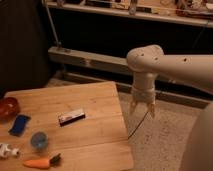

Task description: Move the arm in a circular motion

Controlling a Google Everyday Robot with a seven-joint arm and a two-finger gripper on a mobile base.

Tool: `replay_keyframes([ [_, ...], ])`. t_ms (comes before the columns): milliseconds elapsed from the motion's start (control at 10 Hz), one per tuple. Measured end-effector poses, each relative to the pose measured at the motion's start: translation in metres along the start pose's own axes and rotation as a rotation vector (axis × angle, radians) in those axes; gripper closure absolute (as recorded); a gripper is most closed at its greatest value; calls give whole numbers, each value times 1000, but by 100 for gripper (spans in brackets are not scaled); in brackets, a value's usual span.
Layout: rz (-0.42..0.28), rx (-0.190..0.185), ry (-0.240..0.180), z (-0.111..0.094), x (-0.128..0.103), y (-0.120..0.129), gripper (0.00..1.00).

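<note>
Here the arm (172,65) comes in from the right edge of the camera view as a thick off-white tube, its long axis running nearly level, a little uphill toward the left, as far as a rounded elbow. From that elbow a shorter wrist segment drops straight down, so the tip points at the floor. The gripper (141,111) hangs at the bottom of that segment, off the right edge of the wooden table (95,135) and above the speckled floor (160,145), not over the tabletop. Its two narrow white fingers point downward and stand slightly apart, with nothing between them. A thin dark cable (139,126) trails below the gripper toward the table's corner.

The table is pale planked wood. On it lie a small dark rectangular packet (71,117) near the middle, a blue flat object (18,124) and an orange bowl (8,107) toward the left edge, a light blue cup (39,140) near the front, a carrot (41,162) at the front edge, and a small white item (7,149) at the far left. Behind the table stands a dark wall with a low metal rail (90,61) and, above it, a shelf (150,14) carrying cluttered items too dim to identify.
</note>
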Motion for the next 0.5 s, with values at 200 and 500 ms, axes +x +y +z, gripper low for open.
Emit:
replay_keyframes([
  [200,28,18,-46,-6,-39,7,35],
  [500,33,45,-89,-5,-103,41,35],
])
